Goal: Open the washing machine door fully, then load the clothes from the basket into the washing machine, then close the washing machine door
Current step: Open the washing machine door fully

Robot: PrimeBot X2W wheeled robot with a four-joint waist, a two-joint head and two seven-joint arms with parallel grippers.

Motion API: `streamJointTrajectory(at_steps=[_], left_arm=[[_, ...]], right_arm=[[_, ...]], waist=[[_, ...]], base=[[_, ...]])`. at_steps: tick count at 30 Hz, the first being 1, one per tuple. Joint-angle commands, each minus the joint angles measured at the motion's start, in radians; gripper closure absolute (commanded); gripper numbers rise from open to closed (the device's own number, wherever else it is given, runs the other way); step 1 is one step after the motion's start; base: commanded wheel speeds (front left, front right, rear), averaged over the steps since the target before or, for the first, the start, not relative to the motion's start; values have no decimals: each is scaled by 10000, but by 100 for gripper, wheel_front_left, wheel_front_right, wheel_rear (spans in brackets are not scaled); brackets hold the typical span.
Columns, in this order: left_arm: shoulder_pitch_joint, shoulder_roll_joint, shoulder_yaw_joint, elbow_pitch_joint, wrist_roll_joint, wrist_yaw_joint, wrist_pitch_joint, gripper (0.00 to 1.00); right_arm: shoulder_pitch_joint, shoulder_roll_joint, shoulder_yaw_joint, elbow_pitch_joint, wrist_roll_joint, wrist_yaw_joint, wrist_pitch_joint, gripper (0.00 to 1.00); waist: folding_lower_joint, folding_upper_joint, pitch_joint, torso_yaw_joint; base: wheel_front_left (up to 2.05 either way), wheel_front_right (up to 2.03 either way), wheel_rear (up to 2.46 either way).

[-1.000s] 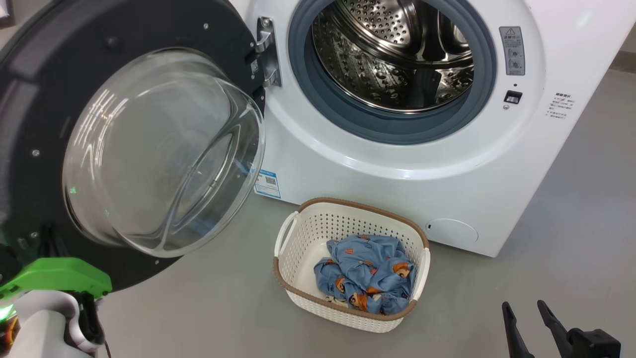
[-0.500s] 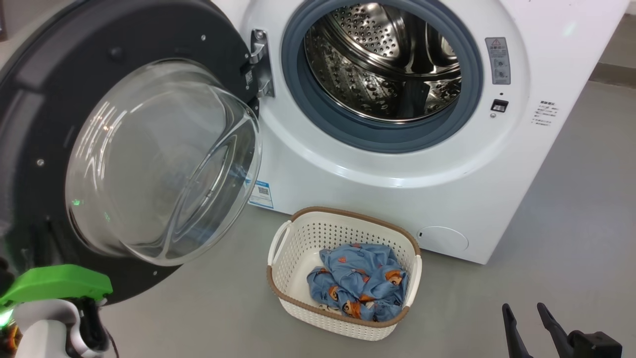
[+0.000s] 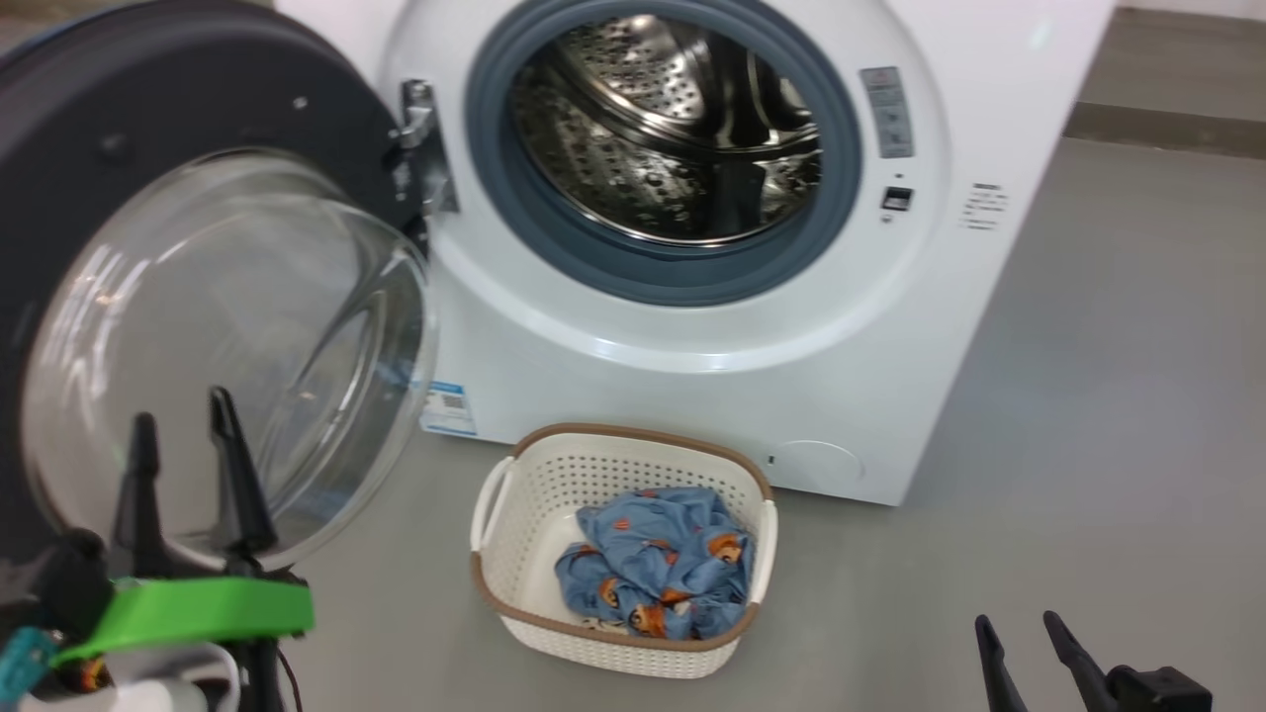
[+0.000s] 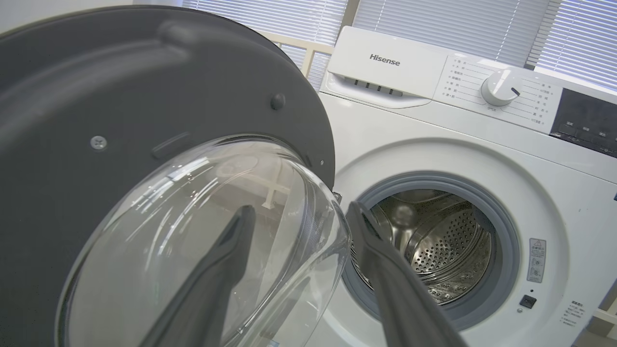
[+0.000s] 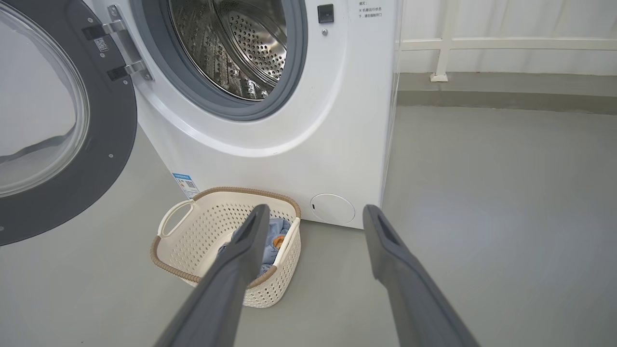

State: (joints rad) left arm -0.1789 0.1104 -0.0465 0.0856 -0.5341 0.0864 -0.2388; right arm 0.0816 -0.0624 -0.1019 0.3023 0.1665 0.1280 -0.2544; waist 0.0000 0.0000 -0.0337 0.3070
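Observation:
The washing machine [image 3: 692, 346] stands with its steel drum [image 3: 673, 129] exposed. Its door [image 3: 198, 89] is swung wide open to the left, glass bowl [image 3: 227, 336] facing outward. My left gripper [image 3: 181, 420] is open at the lower left, its fingers in front of the bowl, holding nothing; in the left wrist view the gripper [image 4: 301, 208] frames the bowl's edge and the door [image 4: 96, 96]. The basket [image 3: 633, 432] sits on the floor before the machine with the blue clothes [image 3: 658, 574] inside. My right gripper [image 3: 1017, 623] is open and empty at the lower right, well clear of the basket [image 5: 193, 231].
Grey floor [image 3: 1088, 396] stretches to the right of the machine. A white railing and wall [image 5: 482, 43] stand behind it. The open door reaches far out to the left of the basket.
The left gripper has opened and risen from behind the door's lower edge into view before the glass bowl. The head camera has shifted; the right gripper is unchanged.

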Motion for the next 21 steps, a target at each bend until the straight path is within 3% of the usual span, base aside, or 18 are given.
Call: streamJointTrajectory(at_steps=[1,14,21], left_arm=[[-53,184,229,-378,100,-95,-11,0],[1270,444,-527,384,137,-1134,-64,0],[1532,547,-669,1179,214,-1494,-150,0]], right_arm=[[-352,-94,360,-215,11,27,-74,0],[-608,-104,1038,-476,51,27,-74,0],[-685,-179,1099,-632,61,27,-74,0]], waist=[[0,0,27,-442],[0,0,195,-2075],[0,0,230,-2480]], base=[[0,0,0],[0,0,0],[0,0,0]])
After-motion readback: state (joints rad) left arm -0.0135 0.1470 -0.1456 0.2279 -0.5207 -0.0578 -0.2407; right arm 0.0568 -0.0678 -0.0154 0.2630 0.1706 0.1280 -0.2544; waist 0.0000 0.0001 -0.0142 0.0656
